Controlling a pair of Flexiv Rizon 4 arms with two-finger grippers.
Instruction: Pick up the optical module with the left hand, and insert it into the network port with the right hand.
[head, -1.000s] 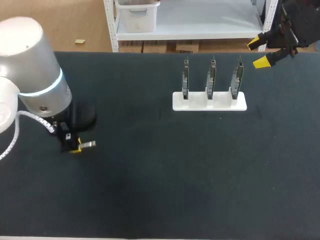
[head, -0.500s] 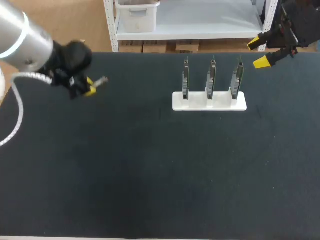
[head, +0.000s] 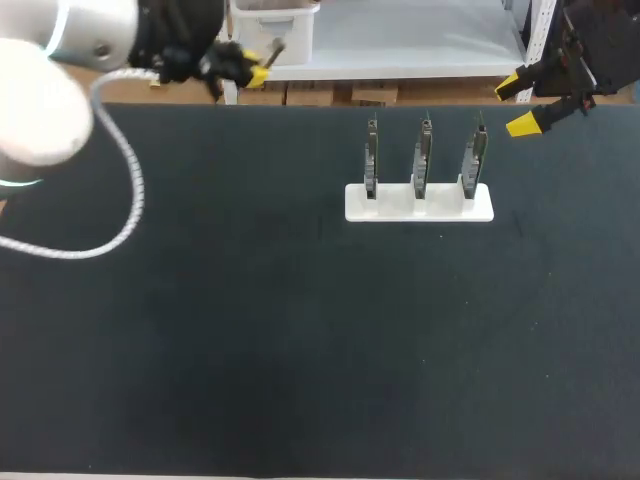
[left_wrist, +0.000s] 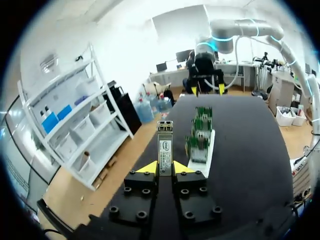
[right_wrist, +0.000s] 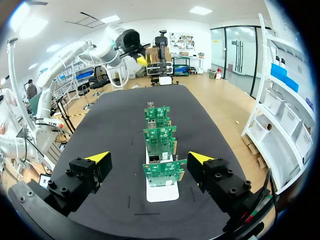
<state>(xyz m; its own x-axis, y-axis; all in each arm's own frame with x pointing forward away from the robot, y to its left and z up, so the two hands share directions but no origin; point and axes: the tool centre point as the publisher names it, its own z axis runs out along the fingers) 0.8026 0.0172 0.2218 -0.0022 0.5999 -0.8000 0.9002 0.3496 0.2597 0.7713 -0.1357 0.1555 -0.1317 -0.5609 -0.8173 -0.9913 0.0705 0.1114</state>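
Left gripper (head: 256, 70), held high, pinches optical module (left_wrist: 165, 145).

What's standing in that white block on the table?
Three green circuit boards stand upright in the white block. How they are fixed in it cannot be seen.

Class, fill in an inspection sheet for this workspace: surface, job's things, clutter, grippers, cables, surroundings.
Surface: dark table, carrying the white stand.
Job's things: optical module, held off the table; three upright circuit boards slotted in the stand.
Clutter: nothing seen.
Grippers: left gripper shut on the optical module, which sticks out past its fingers; right gripper open and empty, at the table's far right corner.
Cables: white cable looping from the left arm.
Surroundings: nothing seen reaching over the table.
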